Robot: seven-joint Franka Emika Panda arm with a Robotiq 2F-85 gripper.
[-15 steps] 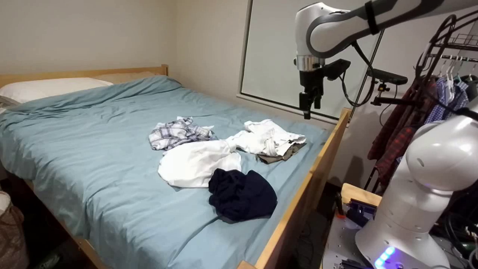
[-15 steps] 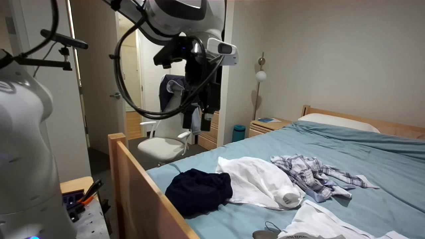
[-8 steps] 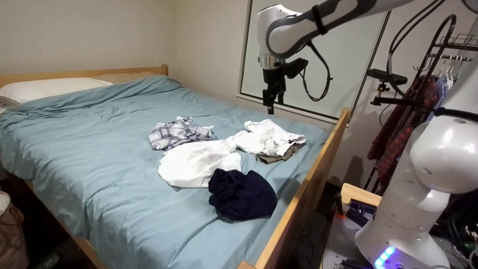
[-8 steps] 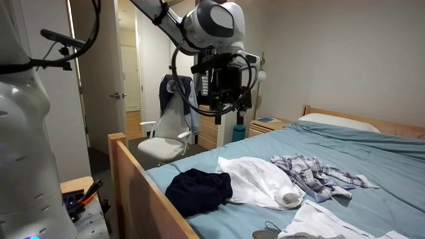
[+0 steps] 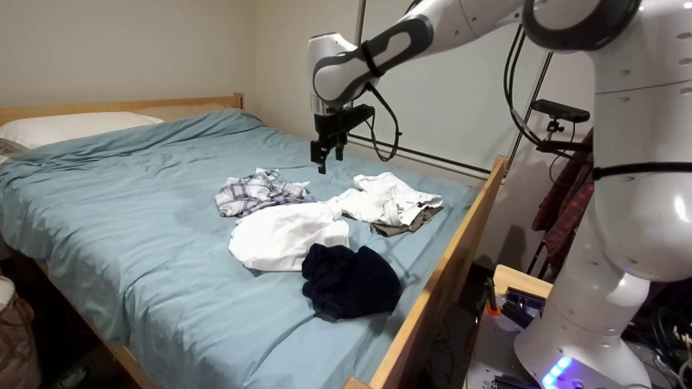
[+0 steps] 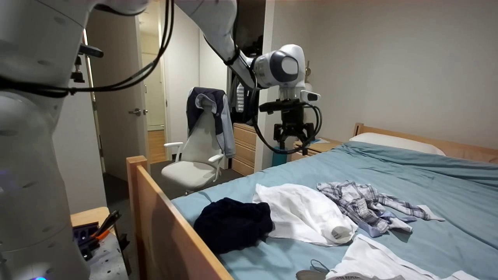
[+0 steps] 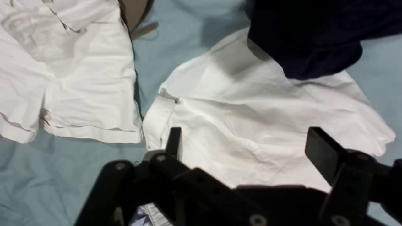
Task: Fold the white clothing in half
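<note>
Crumpled white cloth garment (image 7: 251, 119): is lying on the blue-green cloth bed cover (image 5: 162, 259), partly under a navy cloth bundle (image 7: 314, 47).
Black two-fingered gripper (image 7: 244, 138): is hovering above that garment, jaws standing wide apart.
White cloth shorts (image 7: 91, 106): are lying just beside the garment.
Small lettering (image 6: 350, 277) by the shorts: is showing in an exterior view, too blurred to read surely.

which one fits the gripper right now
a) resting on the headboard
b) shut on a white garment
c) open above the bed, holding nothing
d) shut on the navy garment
c: in the wrist view the gripper has its fingers wide apart, with a white garment showing through the gap below, and both exterior views show it hanging over the bed.
</note>
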